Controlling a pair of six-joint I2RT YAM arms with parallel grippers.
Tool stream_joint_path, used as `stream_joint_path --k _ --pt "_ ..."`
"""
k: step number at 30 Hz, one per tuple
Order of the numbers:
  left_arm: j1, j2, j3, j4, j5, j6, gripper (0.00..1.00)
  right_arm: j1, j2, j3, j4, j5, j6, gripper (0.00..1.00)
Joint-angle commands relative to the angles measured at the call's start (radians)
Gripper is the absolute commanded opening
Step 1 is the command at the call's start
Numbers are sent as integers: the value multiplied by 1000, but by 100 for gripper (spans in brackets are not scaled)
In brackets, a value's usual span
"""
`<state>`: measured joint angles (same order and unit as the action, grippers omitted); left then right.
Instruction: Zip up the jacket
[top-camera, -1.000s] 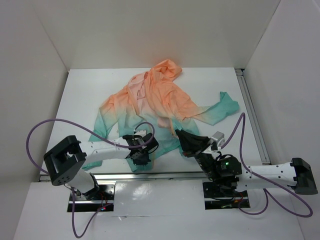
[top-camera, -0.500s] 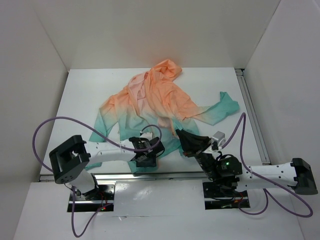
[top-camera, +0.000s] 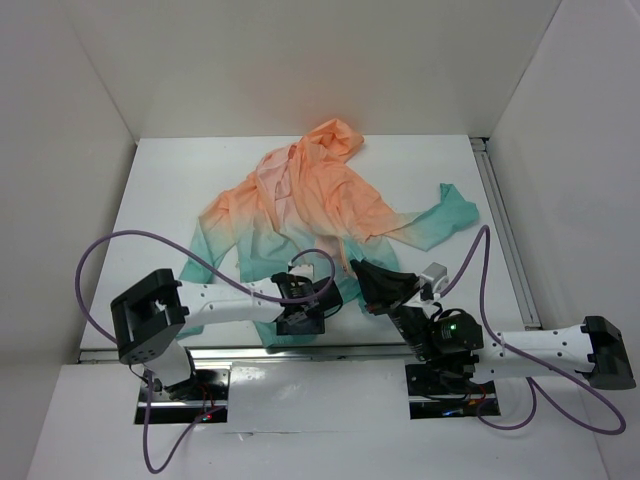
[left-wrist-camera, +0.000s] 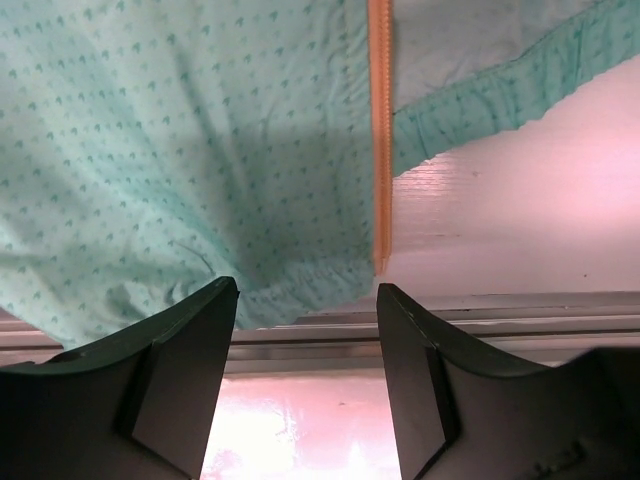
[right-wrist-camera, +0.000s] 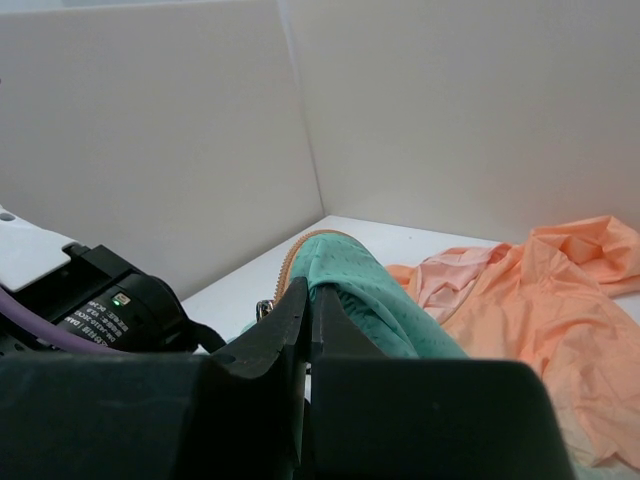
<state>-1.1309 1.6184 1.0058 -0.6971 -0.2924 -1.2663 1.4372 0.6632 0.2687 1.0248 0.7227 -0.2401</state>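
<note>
Fingers (left-wrist-camera: 185, 370) of the empty, open left gripper (left-wrist-camera: 307, 295) had best pinch the orange zipper tape (left-wrist-camera: 380, 130) at its near end while the right gripper (right-wrist-camera: 310, 300) squeezed the thin peach-and-teal jacket (top-camera: 310, 200).

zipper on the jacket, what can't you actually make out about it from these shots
Top view: the lower zipper end of the jacket lies under the left gripper and right gripper.
Left wrist view: the zipper tape is cut off by the upper edge; no slider shows on the stretch seen.
Right wrist view: the shut fingers hide the pinched spot; the metal bit beside the tape is too small to name.
</note>
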Motion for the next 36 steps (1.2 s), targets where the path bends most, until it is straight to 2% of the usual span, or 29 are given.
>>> stream_joint_path --k 1,16,18,20,21,22,23,24,30,33,36 --pt "-4 -8 20 -55 -30 -45 71 -3 -13 1 14 6 1 0" --pt "-4 149 39 -25 -30 -64 70 -3 -83 -8 -5 6 1 0" --pt "-4 161 39 -15 -11 -64 64 -3 -93 -8 -14 6 1 0" --pt "-4 170 18 -4 -11 -64 47 -3 -93 -8 -14 6 1 0" --pt "-4 170 17 5 -1 -64 37 -3 -93 -8 -14 6 1 0" --pt "-4 170 4 5 -1 -64 15 -3 -93 -8 -14 6 1 0" --pt "-4 170 -7 14 -1 -73 6 -3 -93 -8 -14 6 1 0" --pt "-4 160 -7 15 -1 -73 1 -3 -93 -8 -5 6 1 0" --pt "-4 150 -7 -7 -1 -61 0 -3 -74 -8 -5 -3 1 0" --pt "-32 126 37 -85 -68 -61 0 -3 -62 -8 -5 9 1 0" --pt "-81 60 89 -195 -221 -123 0 -3 -41 -8 -5 21 1 0"
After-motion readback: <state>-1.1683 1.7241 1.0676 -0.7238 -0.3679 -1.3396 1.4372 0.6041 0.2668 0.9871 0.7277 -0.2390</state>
